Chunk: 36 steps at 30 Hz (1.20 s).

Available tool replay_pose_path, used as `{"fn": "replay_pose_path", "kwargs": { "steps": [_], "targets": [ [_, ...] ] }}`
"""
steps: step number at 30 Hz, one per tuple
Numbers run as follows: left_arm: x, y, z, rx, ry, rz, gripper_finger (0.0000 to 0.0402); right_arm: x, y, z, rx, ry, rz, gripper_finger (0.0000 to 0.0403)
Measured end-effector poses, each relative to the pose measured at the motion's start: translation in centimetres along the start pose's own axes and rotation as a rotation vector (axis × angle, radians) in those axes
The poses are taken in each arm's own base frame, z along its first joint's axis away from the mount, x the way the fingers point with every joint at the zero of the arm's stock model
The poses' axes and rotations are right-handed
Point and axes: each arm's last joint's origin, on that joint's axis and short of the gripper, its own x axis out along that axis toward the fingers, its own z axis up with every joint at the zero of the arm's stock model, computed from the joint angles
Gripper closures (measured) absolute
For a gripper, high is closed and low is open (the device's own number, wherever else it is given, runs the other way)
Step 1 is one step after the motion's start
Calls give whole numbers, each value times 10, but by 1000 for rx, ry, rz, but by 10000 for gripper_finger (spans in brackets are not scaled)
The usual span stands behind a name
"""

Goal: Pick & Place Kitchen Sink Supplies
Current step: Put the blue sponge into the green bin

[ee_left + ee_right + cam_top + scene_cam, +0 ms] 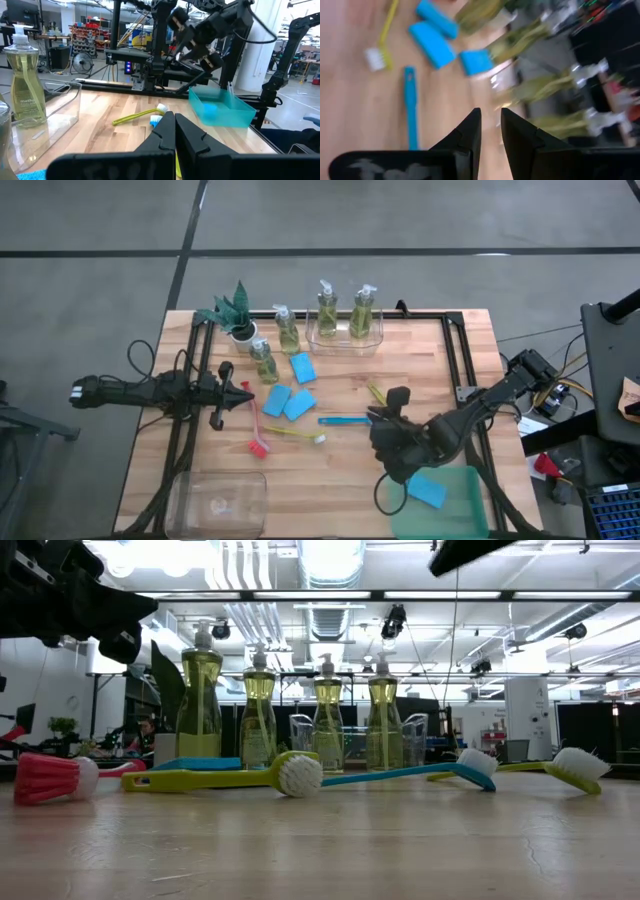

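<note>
Two soap bottles (264, 361) (287, 330) stand on the table. Two more (327, 310) (362, 311) stand in a clear tray. Three blue sponges (302, 367) (276, 400) (299, 405) lie flat mid-table; another one (427, 488) lies in the teal bin. Red (255, 425), yellow (295, 433), blue (345, 420) and yellow-green (377, 392) brushes lie on the wood. My left gripper (248, 394) (174, 131) is shut and hovers over the red brush's handle end. My right gripper (390, 408) (490, 122) hangs over the blue brush (411, 107), its fingers a narrow gap apart and holding nothing.
A green plant in a white pot (236, 312) stands at the far left corner. A clear bin (220, 500) sits at the near left edge and the teal bin (462, 515) at the near right. A black frame (455, 350) runs along the table's sides.
</note>
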Motion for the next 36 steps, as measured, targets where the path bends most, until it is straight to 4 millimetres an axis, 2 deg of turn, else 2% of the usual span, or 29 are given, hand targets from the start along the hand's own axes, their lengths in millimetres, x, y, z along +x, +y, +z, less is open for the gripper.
{"fn": "replay_pose_path", "kwargs": {
  "steps": [5,19,25,33,36],
  "targets": [
    [0,0,0,0,0,0,401,11,-5,17,-17,-81,-39,316],
    [0,0,0,0,0,0,401,62,-41,35,-109,-134,163,205],
    [0,0,0,0,0,0,401,89,-66,41,-76,-231,299,206],
    [0,0,0,0,1,0,401,125,-99,39,-43,-308,319,209],
    [0,0,-1,0,5,0,401,146,-103,37,-31,-311,325,211]
  ]
}}
